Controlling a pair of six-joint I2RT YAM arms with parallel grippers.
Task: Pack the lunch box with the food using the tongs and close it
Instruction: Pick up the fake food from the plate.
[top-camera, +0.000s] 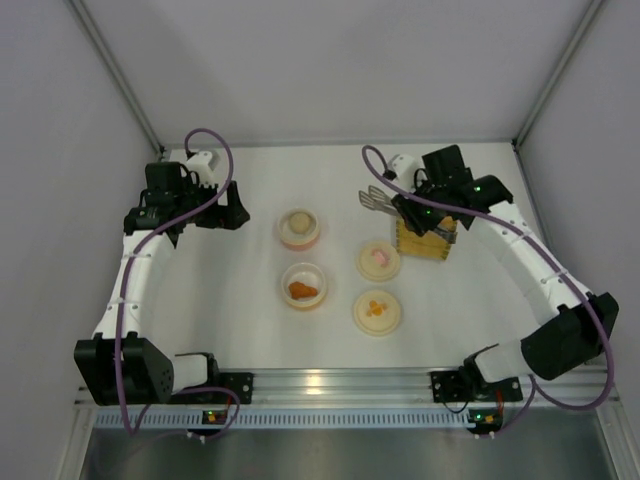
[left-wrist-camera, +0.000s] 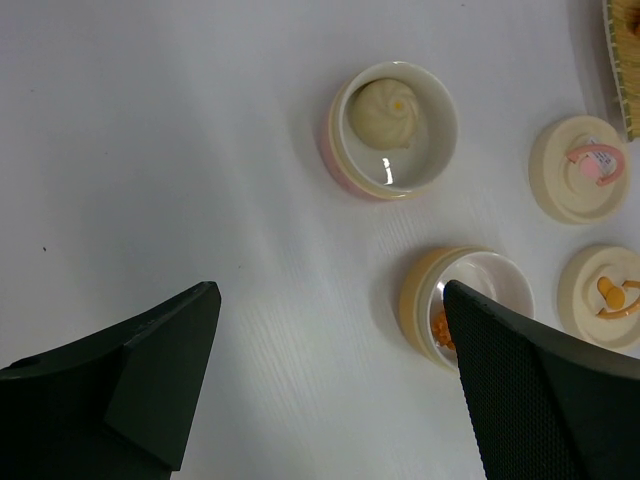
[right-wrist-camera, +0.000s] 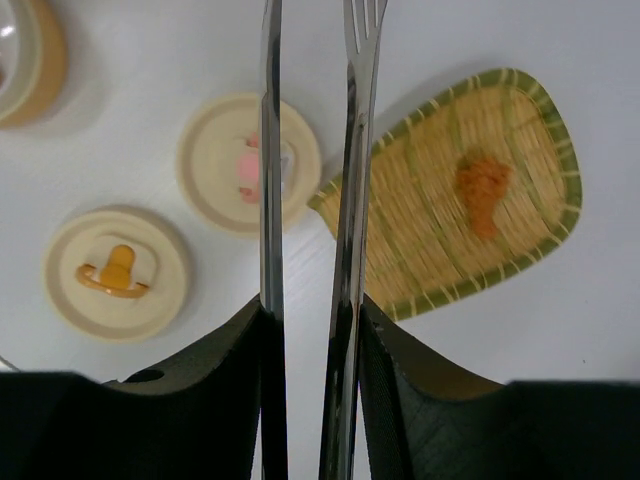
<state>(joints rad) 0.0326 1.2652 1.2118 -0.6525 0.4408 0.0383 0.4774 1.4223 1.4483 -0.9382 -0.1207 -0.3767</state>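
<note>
- Head count: one tongs (top-camera: 377, 200), one ball (left-wrist-camera: 380, 110), a few orange chunks (left-wrist-camera: 441, 328), one tray (right-wrist-camera: 520, 130), two bowls, two lids and two arms, all on or over one white table (top-camera: 220, 300).
- The ball sits in the pink bowl (left-wrist-camera: 338, 165). The chunks are in the orange bowl (left-wrist-camera: 412, 300), which is just near of it, mid-table.
- The pink-marked lid (right-wrist-camera: 215, 160) and the orange-marked lid (right-wrist-camera: 118, 275) lie flat to the right of the bowls, a little apart.
- Right pincer (right-wrist-camera: 312, 310) is pinching the tongs, one finger pressed on the outside of each arm. The two arms run parallel with a slim gap between them.
- Left pincer (left-wrist-camera: 330, 290) is spread wide with nothing in it, at far left, left of the pink bowl.
- Only the top view shows both arms and the whole layout.
- The left wrist view looks straight into the bowls, though its own finger covers part of the chunks.
- The right wrist view shows a fork-like tip on one tong arm. It also shows an orange patch on the tray; can't tell what that is.
- From the top, the tongs' long axis runs roughly left-right with the tips pointing left. They're at far right, by the tray's far-left edge, and the joined end is hidden.
</note>
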